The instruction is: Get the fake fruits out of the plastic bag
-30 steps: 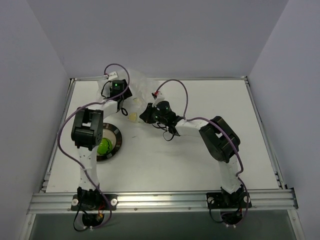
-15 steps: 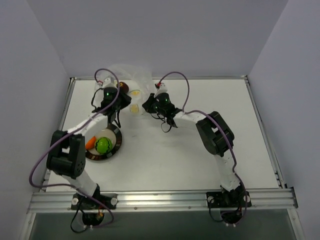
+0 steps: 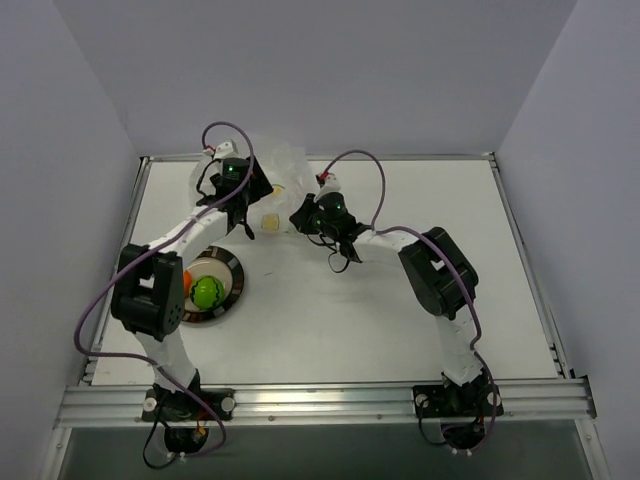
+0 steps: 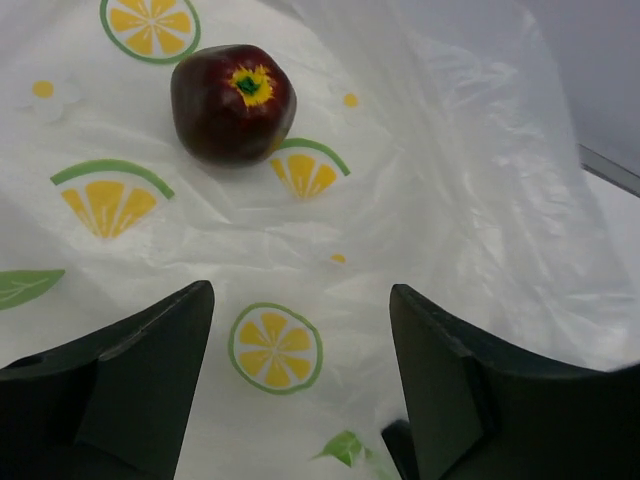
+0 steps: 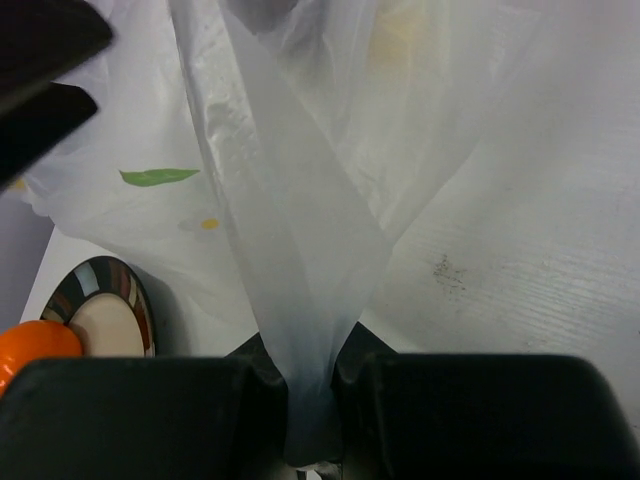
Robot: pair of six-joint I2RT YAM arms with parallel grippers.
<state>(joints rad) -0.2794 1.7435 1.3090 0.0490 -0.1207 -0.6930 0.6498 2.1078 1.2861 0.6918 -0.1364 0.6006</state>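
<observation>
Our left gripper (image 4: pixel 300 320) gapes before the dark brown fruit (image 4: pixel 232 102) in the plastic bag (image 4: pixel 470 170); our right gripper (image 5: pixel 308 398) pinches it

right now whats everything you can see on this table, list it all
plastic bag: 1, clear with yellow lemon-slice prints, far side of the table, left of centre
dark fruit: 1, dark brown-red with a yellow top, lying on the bag's printed plastic
plate: 1, cream with a dark striped rim, near left
green fruit: 1, bright green, on the plate
orange fruit: 1, orange, on the plate beside the green one
table: 1, white
left claw: 1, black, open, over the bag, short of the dark fruit
right claw: 1, black, shut on a fold of the bag
</observation>
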